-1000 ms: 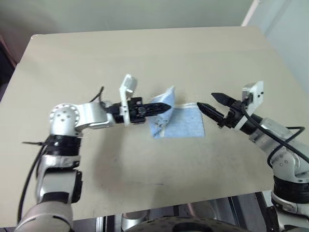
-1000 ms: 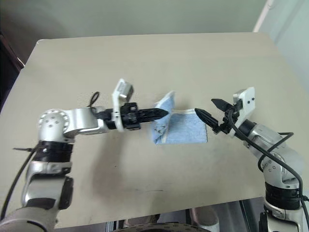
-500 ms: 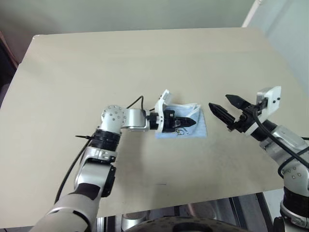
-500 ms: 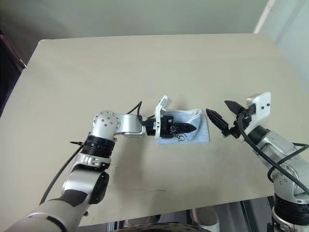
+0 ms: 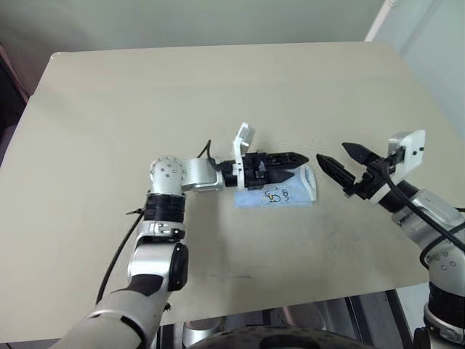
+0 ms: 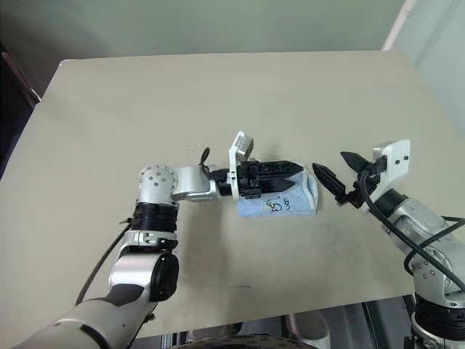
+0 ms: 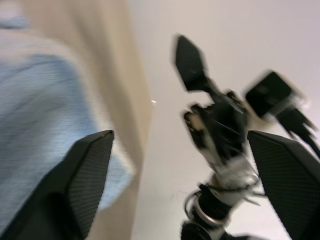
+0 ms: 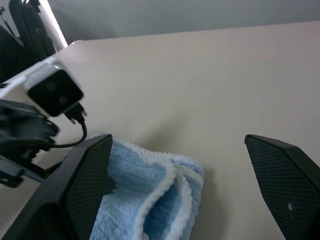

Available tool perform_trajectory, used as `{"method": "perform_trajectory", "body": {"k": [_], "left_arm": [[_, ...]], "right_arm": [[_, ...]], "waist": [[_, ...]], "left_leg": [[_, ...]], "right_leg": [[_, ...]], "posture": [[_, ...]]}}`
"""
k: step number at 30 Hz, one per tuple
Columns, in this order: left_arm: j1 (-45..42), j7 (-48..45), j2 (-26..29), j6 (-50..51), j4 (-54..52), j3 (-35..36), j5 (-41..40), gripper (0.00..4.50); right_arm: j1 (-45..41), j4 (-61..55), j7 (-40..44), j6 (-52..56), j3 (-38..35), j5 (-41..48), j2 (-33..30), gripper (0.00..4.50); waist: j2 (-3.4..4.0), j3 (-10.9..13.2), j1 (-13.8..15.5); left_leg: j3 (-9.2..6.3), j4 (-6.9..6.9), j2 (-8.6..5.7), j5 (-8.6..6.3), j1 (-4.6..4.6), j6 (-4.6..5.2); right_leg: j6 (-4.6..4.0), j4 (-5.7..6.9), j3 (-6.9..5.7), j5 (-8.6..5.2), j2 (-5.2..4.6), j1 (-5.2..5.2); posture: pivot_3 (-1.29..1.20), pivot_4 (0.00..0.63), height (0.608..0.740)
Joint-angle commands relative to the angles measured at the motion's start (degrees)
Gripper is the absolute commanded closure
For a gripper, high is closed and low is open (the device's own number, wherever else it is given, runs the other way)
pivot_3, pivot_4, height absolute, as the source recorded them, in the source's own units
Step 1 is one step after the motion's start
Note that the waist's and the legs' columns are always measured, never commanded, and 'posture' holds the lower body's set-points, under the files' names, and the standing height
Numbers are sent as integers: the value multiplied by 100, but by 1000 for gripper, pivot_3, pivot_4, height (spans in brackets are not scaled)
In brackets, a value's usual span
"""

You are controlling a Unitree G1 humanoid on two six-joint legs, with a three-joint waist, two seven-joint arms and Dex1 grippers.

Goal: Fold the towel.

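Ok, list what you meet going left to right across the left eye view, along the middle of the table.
Bare table → left gripper, open over the towel → towel, folded, printed mark up → right gripper, open, clear of the towel.

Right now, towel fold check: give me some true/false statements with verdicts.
1. The towel lies folded on the table. True.
2. The left gripper is clamped on the towel. False: its fingers are spread open above it.
3. The right gripper is open, off the towel's right end. True.
4. A dark printed mark shows on the towel's top. True.
5. The towel hangs over the table's edge. False: it lies well inside the tabletop.
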Motion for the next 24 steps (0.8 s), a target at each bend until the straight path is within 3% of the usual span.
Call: {"method": "perform_trajectory", "body": {"k": [1,3,6,9,12,13,17,19,21,24], "left_arm": [[112,-455,182,-290,-1036,168,-10,51],[293,-733,396,-662,-1568,72,360,51],[574,-1073,772,-1571,-2112,-281,1356,0],[778,-1527,1259,-2356,-2467,-628,2241,0],[1012,-2177,1790,-3360,-2708,-1236,3339,0],[1087,-2344,1874,-3648,-2697,-1372,3604,0],[1317,-2874,1946,-4575,-2548,-1624,4262,0],[1576,-3475,1938,-5670,-2519,-1865,4759,0],[1693,-3444,1763,-6413,-2293,-1971,5237,0],[1778,-3585,1599,-7666,-1776,-2202,5999,0]], "right_arm": [[-234,-17,-52,26,-238,311,-42,0],[-341,-28,-17,35,-190,461,-22,0],[-426,-74,68,19,-11,569,-9,626],[-553,-11,110,-33,280,494,47,1526],[-657,111,142,-104,553,383,153,2699],[-675,156,144,-139,634,328,182,2966],[-748,285,192,-226,932,167,279,4446],[-865,457,223,-322,1233,-69,383,4481],[-937,636,294,-441,1550,-406,377,4481],[-965,894,476,-842,2454,-1547,-28,4481]], "waist": [[0,0,1],[1,0,-12],[2,-1,-11],[2,-1,-12],[1,-1,-6],[2,-1,4],[3,-2,22],[3,-2,12],[4,-2,3],[5,-3,14]], "left_leg": [[0,-1,0,0,0,2],[6,-4,1,0,-1,4],[7,-6,3,-3,-1,10],[5,-2,4,-11,-3,25],[6,1,4,-20,-9,41],[3,2,4,-23,-11,46],[3,4,2,-40,-19,70],[4,5,3,-43,-20,66],[5,2,4,-47,-22,65],[3,3,7,-64,-24,91]], "right_leg": [[2,-8,1,4,0,1],[5,-23,4,12,0,1],[6,-37,4,15,1,7],[8,-51,5,18,0,12],[-4,-60,5,29,-1,11],[-40,-62,4,50,-1,10],[-49,-67,4,56,-9,9],[-50,-69,4,57,-10,5],[-51,-67,4,57,-11,0],[-52,-65,1,58,-12,-2]], "posture": [[0,150,740],[0,150,740],[0,150,740],[0,150,740],[0,150,740],[0,150,740],[0,150,740],[0,150,740],[0,150,740],[0,150,740]]}}
